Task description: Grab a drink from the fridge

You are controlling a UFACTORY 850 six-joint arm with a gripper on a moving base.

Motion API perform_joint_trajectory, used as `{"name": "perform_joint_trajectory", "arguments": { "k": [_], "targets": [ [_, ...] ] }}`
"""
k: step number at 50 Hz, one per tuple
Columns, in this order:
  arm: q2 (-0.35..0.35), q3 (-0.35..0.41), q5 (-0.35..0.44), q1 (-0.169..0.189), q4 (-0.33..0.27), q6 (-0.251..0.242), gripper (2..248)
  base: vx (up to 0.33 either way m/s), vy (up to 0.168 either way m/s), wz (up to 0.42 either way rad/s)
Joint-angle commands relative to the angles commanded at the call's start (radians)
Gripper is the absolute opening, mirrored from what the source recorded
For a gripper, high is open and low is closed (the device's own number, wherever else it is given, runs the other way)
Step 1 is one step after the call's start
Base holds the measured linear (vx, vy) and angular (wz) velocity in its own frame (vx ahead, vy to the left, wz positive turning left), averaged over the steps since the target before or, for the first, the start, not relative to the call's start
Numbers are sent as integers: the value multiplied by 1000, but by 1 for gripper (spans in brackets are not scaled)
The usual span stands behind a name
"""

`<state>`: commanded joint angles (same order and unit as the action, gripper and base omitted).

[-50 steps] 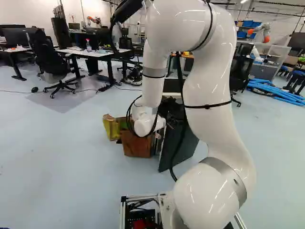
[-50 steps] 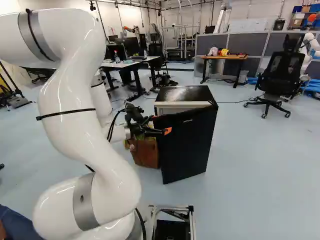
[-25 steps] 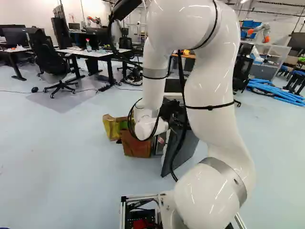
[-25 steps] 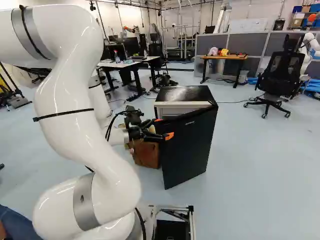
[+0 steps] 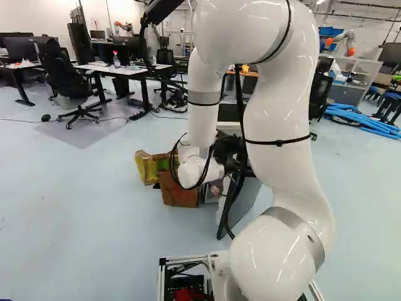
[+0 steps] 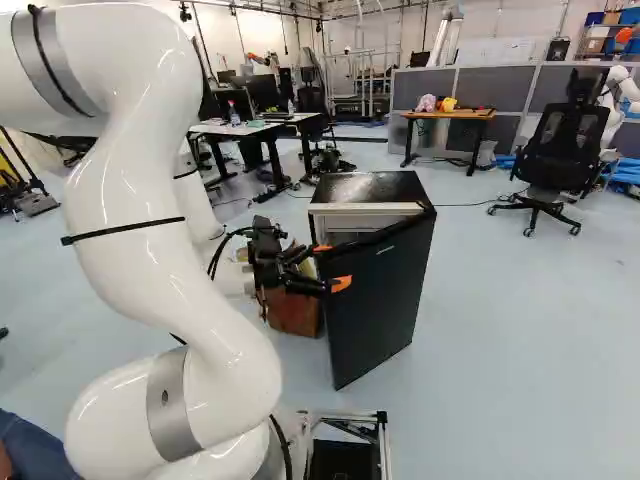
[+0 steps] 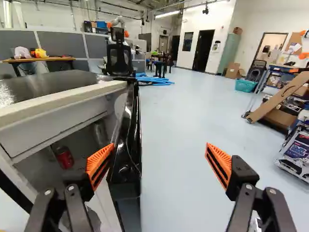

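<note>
Pincer (image 6: 332,266) fingers stand wide apart, clamped on nothing, one to each side of the edge of the open door (image 6: 380,300). Rightward in the right base view come a brown box (image 6: 293,312), the fridge (image 6: 370,187) and a chair (image 6: 568,145). Wrist view: a red can (image 7: 64,157) sits inside the fridge, beyond the finger nearer it.
</note>
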<state>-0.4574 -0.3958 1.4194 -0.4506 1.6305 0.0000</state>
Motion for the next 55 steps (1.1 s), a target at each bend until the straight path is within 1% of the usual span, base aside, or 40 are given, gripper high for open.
{"name": "perform_joint_trajectory", "arguments": {
  "k": [11,20,55],
  "targets": [
    [1,3,0,5,57,0,247,0,0,0],
    [-1,-3,0,17,105,0,247,0,0,0],
    [-6,-38,0,92,307,0,247,0,0,0]
  ]
}}
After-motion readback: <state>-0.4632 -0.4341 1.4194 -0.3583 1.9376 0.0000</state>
